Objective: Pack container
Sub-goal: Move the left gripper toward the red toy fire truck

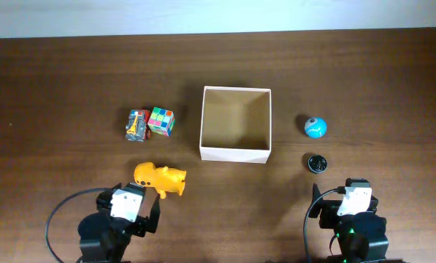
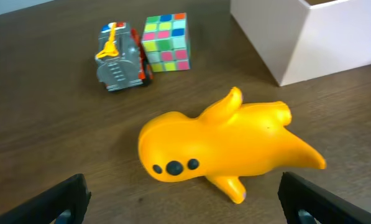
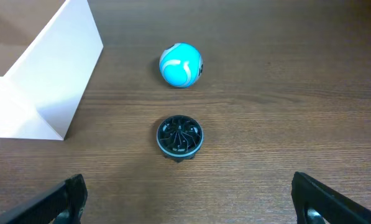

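Left claw (image 2: 184, 204) is wide open, holding nothing. Yellow toy (image 2: 222, 146) lies right in front of it, long side across; box (image 2: 309, 43) is farther, up right.

Matt cardboard container (image 1: 234, 155) w/ white ext.; glossy smooth plastic yellow toy (image 2: 235, 149); dark wood-grain tabletop (image 1: 57, 88), satin

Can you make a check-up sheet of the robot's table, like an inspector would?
Surface: brown wooden table, bare between things.
Job's things: container, open-topped, nothing inside.
Clutter: yellow toy, toy truck and colour cube on the left arm's side; blue ball and black round thing on the right arm's side.
Grippers: left gripper open, facing the yellow toy; right gripper open, facing the black round thing; both empty.
Cables: black cable looping beside each arm.
Surroundings: pale strip beyond the table's far edge.
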Robot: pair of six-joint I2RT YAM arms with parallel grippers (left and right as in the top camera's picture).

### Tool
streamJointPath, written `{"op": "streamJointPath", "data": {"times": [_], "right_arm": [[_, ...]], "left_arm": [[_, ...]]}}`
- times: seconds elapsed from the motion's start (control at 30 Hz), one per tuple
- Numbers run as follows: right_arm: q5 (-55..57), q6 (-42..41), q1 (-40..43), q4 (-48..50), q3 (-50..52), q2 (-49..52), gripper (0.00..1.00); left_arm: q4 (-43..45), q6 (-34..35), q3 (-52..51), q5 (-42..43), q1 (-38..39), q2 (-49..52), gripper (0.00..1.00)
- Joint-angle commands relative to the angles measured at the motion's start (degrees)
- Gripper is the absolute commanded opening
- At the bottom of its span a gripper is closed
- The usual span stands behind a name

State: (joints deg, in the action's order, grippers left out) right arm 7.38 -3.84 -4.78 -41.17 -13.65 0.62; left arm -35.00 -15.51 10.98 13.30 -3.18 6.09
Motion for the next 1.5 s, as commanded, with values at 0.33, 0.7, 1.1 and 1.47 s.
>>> {"op": "streamJointPath", "data": {"times": [0.33, 0.7, 1.1, 1.47], "right_arm": [[-4.61, 0.39, 0.46, 1.64, 0.24, -0.42, 0.99], [-12.28, 0.20, 0.46, 3.65, -6.10, 3.04, 0.99], [-11.91, 0.22, 0.46, -12.85, -42.95, 43.21, 0.99], [-13.53, -0.09, 0.55, -26.60, -66.40, 70.07, 0.99]], "left_arm": [[4.72, -0.35, -0.44, 1.20, -0.17, -0.44, 0.99], [16.68, 8.63, 2.67, 7.80, -0.24, 1.81, 0.99], [4.35, 8.57, 33.79, 3.17, -0.24, 39.10, 0.99], [-27.28, 5.66, 73.77, 2.08, -2.67, 83.19, 0.99]]}}
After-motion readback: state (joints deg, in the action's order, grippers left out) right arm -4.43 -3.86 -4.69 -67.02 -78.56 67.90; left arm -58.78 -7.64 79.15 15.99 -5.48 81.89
